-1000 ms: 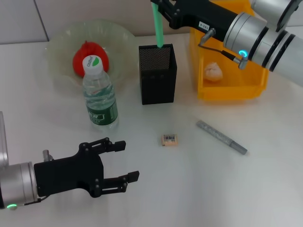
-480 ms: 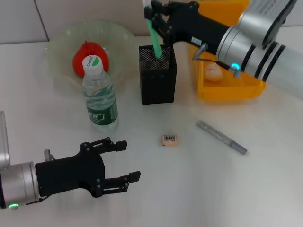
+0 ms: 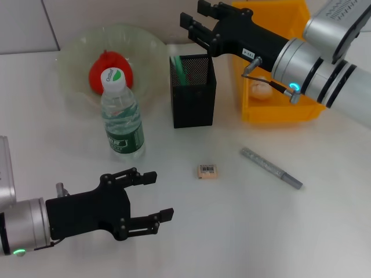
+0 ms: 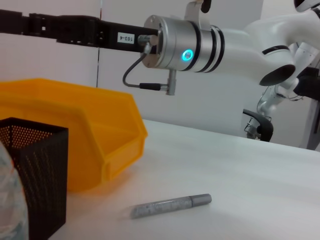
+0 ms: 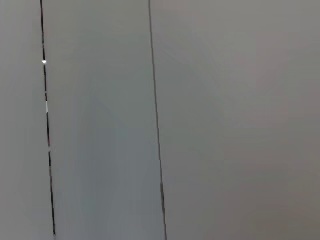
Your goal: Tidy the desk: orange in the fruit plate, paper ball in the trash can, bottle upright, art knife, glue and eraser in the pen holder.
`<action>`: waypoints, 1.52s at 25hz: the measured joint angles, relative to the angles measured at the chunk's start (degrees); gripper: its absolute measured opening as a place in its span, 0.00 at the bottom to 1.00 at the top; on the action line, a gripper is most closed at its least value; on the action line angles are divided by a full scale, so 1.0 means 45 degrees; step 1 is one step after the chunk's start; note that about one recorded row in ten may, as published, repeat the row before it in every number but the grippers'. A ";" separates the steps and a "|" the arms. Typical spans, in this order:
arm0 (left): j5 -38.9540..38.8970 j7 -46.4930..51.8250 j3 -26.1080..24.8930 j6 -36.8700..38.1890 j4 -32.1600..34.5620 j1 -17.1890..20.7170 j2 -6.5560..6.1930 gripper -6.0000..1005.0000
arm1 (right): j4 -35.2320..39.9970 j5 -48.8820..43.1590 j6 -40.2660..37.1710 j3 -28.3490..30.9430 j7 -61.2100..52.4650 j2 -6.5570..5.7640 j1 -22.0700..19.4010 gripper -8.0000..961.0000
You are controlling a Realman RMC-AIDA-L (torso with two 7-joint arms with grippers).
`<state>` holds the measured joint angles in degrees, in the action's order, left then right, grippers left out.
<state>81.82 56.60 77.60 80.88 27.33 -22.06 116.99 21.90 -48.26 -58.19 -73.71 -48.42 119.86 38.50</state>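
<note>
My right gripper (image 3: 195,15) hovers open just above the back rim of the black mesh pen holder (image 3: 194,98). A slim green stick (image 3: 178,68) stands inside the holder, leaning at its left wall; whether it is the art knife or the glue I cannot tell. A grey speckled stick (image 3: 271,168) lies on the desk to the right, also seen as the grey stick (image 4: 170,206) in the left wrist view. The eraser (image 3: 207,170) lies in front of the holder. The bottle (image 3: 122,116) stands upright. The orange (image 3: 107,66) is in the glass fruit plate (image 3: 75,52). My left gripper (image 3: 157,196) rests open near the front left.
A yellow bin (image 3: 284,110) at the back right holds the paper ball (image 3: 261,87). The bottle stands close to the left of the pen holder. The right wrist view shows only a blank wall.
The right gripper lowered the green stick into the pen holder and let go; its fingers are now open above the holder. The left arm barely moved.
</note>
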 joint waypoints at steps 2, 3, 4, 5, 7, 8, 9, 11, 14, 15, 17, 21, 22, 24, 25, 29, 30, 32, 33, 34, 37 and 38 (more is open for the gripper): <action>0.0000 0.0000 -0.0007 -0.0053 -0.0012 0.0005 0.0006 0.80 | 0.0400 -0.0087 -0.0209 -0.0006 -0.0955 -0.0060 -0.0205 0.35; 0.0000 0.0000 -0.0007 -0.0053 -0.0012 0.0005 0.0006 0.80 | 0.0400 -0.0087 -0.0209 -0.0006 -0.0955 -0.0060 -0.0205 0.40; 0.0000 0.0000 -0.0007 -0.0053 -0.0012 0.0005 0.0006 0.80 | 0.0662 -0.0124 -0.0296 -0.0008 -0.1430 -0.0091 -0.0336 0.45; -0.0027 -0.0002 -0.0047 -0.0080 -0.0016 0.0069 0.0007 0.80 | 0.0973 -0.0148 -0.0359 -0.0005 -0.1793 -0.0123 -0.0493 0.50; -0.0035 -0.0017 -0.0178 -0.0048 0.0015 0.0123 0.0011 0.80 | 0.3149 -0.1137 -0.0426 0.0077 -0.3930 -0.0193 -0.1401 0.58; -0.0033 -0.0026 -0.0261 -0.0016 0.0030 0.0147 0.0019 0.80 | 0.3149 -0.1137 -0.0426 0.0077 -0.3930 -0.0193 -0.1401 0.62; -0.0011 -0.0029 -0.0349 0.0019 0.0036 0.0167 0.0036 0.80 | 0.3876 -0.1775 -0.0424 0.0141 -0.4722 -0.0207 -0.1664 0.66; -0.0009 -0.0036 -0.0356 0.0024 0.0038 0.0191 0.0044 0.80 | 0.5624 -0.3532 -0.0500 0.0405 -0.6643 -0.0213 -0.2256 0.74; -0.0029 -0.0075 -0.0356 0.0024 0.0042 0.0216 0.0047 0.80 | 0.7413 -0.6015 -0.1235 0.1100 -0.9310 -0.0177 -0.2768 0.78; -0.0040 -0.0078 -0.0356 0.0023 0.0042 0.0218 0.0047 0.80 | 0.7927 -0.6897 -0.1700 0.1441 -1.0216 -0.0178 -0.2859 0.79; -0.0075 -0.0082 -0.0368 0.0024 0.0042 0.0255 0.0046 0.80 | 0.9162 -0.9616 -0.3791 0.2953 -1.2903 -0.0258 -0.2789 0.81; -0.0086 -0.0082 -0.0383 0.0024 0.0042 0.0272 0.0048 0.80 | 1.0384 -1.2503 -0.6168 0.4220 -1.5262 -0.0515 -0.2237 0.81; -0.0090 -0.0086 -0.0385 0.0027 0.0042 0.0276 0.0059 0.80 | 1.0714 -1.3336 -0.6813 0.4458 -1.5828 -0.0607 -0.2005 0.81; -0.0092 -0.0092 -0.0388 0.0028 0.0042 0.0275 0.0058 0.80 | 1.1401 -1.5012 -0.8253 0.4753 -1.6866 -0.0799 -0.1365 0.81; -0.0092 -0.0098 -0.0390 0.0023 0.0042 0.0276 0.0057 0.80 | 1.1779 -1.5983 -0.9073 0.4761 -1.7303 -0.0917 -0.0916 0.81; -0.0095 -0.0100 -0.0515 0.0014 0.0041 0.0274 0.0073 0.80 | 1.2518 -1.8278 -1.0846 0.4405 -1.8007 -0.1056 0.0549 0.80; -0.0095 -0.0099 -0.0570 0.0021 0.0041 0.0285 0.0074 0.80 | 1.2564 -1.8714 -1.1128 0.4226 -1.8078 -0.1042 0.0928 0.80; -0.0097 -0.0099 -0.0638 0.0033 0.0036 0.0318 0.0086 0.80 | 1.2542 -1.9976 -1.1570 0.3129 -1.8159 -0.0946 0.1886 0.80; -0.0100 -0.0100 -0.0696 0.0032 0.0030 0.0345 0.0087 0.80 | 1.2542 -1.9976 -1.1570 0.3129 -1.8159 -0.0946 0.1886 0.80; -0.0106 -0.0100 -0.0761 0.0034 0.0029 0.0372 0.0091 0.80 | 1.2465 -2.0567 -1.1572 0.2552 -1.8164 -0.0870 0.2183 0.80; -0.0084 -0.0074 -0.1016 0.0043 0.0128 0.0562 0.0093 0.80 | 1.1868 -2.2321 -1.1289 0.1185 -1.7892 -0.0315 0.3074 0.80; -0.0084 -0.0074 -0.1016 0.0043 0.0128 0.0562 0.0093 0.80 | 1.1868 -2.2321 -1.1289 0.1185 -1.7892 -0.0315 0.3074 0.80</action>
<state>81.44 56.26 73.03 81.08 27.90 -19.54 117.41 75.30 -148.70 -109.00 -68.38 -128.94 118.44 52.33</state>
